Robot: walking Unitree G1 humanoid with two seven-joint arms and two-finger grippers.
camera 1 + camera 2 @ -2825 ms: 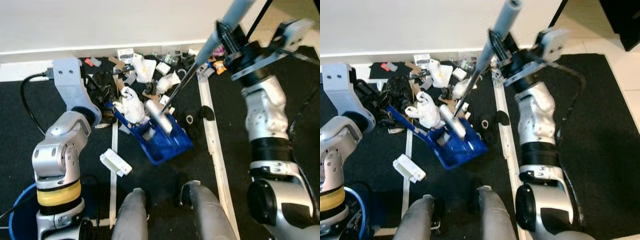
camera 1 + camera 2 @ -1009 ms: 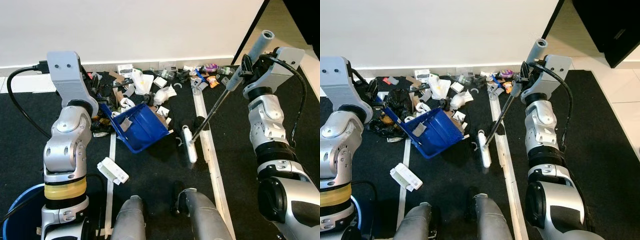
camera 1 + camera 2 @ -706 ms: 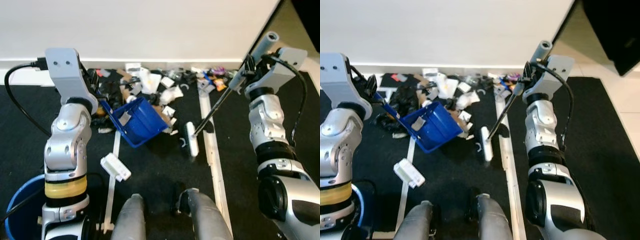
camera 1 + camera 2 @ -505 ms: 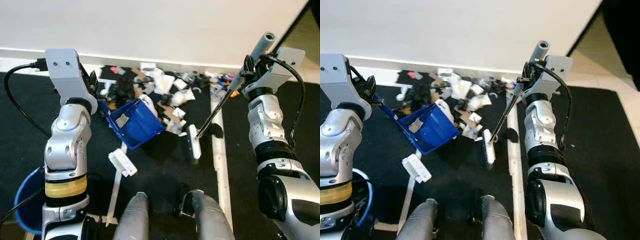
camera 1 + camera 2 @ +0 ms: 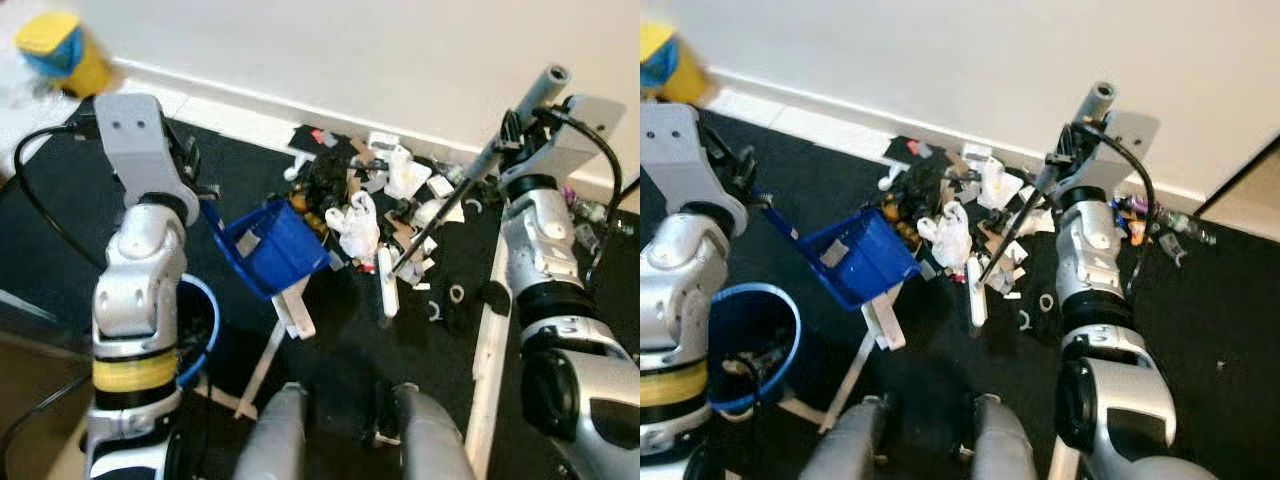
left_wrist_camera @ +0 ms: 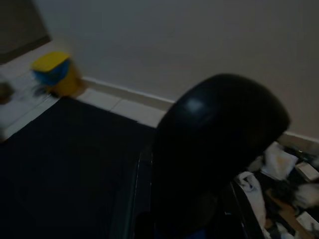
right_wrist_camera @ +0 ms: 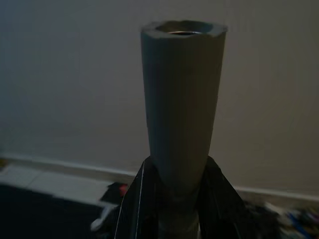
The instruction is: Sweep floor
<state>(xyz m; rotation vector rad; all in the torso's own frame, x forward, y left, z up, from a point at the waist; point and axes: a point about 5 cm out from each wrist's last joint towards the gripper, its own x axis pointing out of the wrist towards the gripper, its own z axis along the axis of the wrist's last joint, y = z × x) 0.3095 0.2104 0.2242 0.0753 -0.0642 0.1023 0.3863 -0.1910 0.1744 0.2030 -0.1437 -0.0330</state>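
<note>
My left gripper [image 5: 190, 168] is shut on the thin handle of the blue dustpan [image 5: 275, 245], which hangs tilted above the black carpet with scraps inside. Up at the right, my right gripper [image 5: 508, 135] is shut on the grey broom handle [image 7: 182, 114], its black fingers [image 7: 132, 209] on both sides of it. The broom's white head [image 5: 385, 282] sits at the near edge of the litter pile [image 5: 385, 195] by the wall. A dark round handle end [image 6: 214, 149] blocks much of the left wrist view.
A blue bucket [image 5: 745, 345] stands on the carpet by my left side, below the dustpan. A white box [image 5: 298, 318] lies on a white tape line. A yellow and blue container [image 5: 55, 50] stands far left by the wall. My legs [image 5: 280, 430] are below.
The camera has swung left, bringing the yellow container into view. The broom has come out of the dustpan, and the dustpan has been lifted and tilted.
</note>
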